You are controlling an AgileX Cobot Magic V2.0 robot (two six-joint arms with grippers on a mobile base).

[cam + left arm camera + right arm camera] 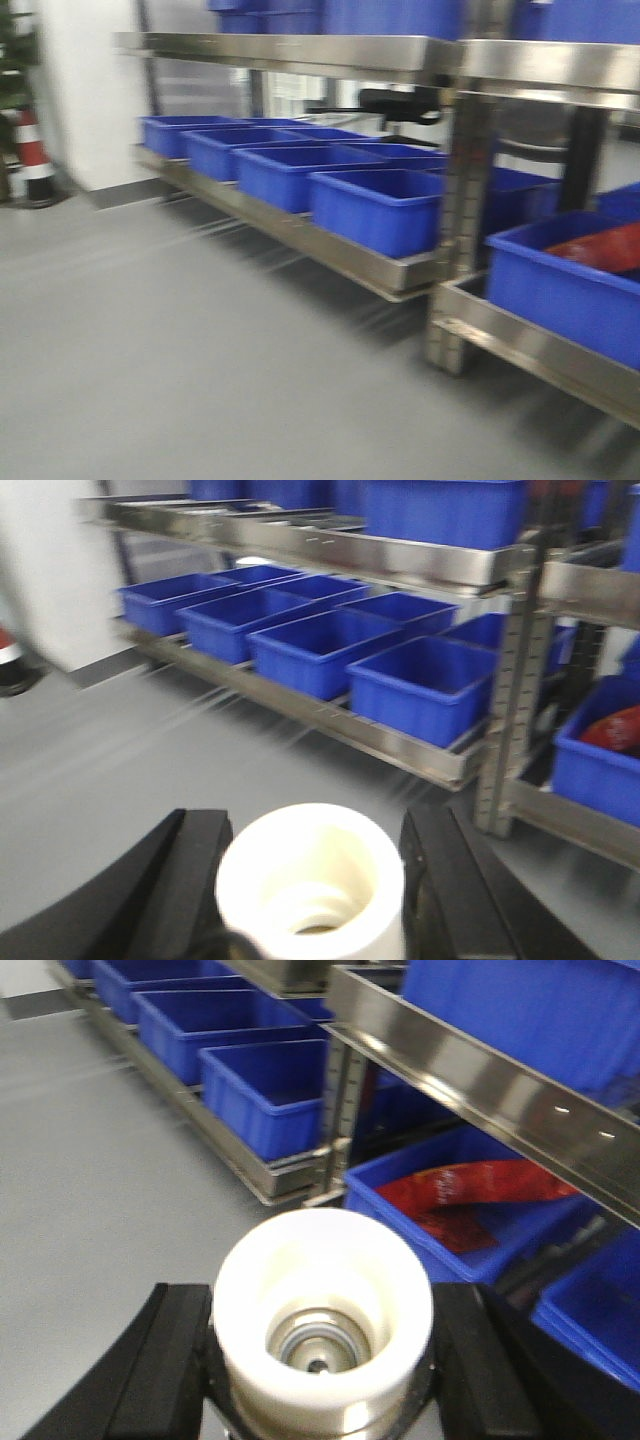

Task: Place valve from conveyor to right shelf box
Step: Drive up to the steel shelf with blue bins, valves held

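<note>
Right gripper [320, 1370] and left gripper [318, 892] each clamp a valve [322, 1280] end-up; box [370, 1205] lies ahead-right, nearer right gripper.

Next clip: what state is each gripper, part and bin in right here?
Left gripper: shut on a white round plastic valve.
Right gripper: shut on a second white round valve with a metal core.
Blue plastic bins on the left steel shelf: open-topped, nothing visible inside.
Blue plastic bin on the right shelf: holds something red.
</note>
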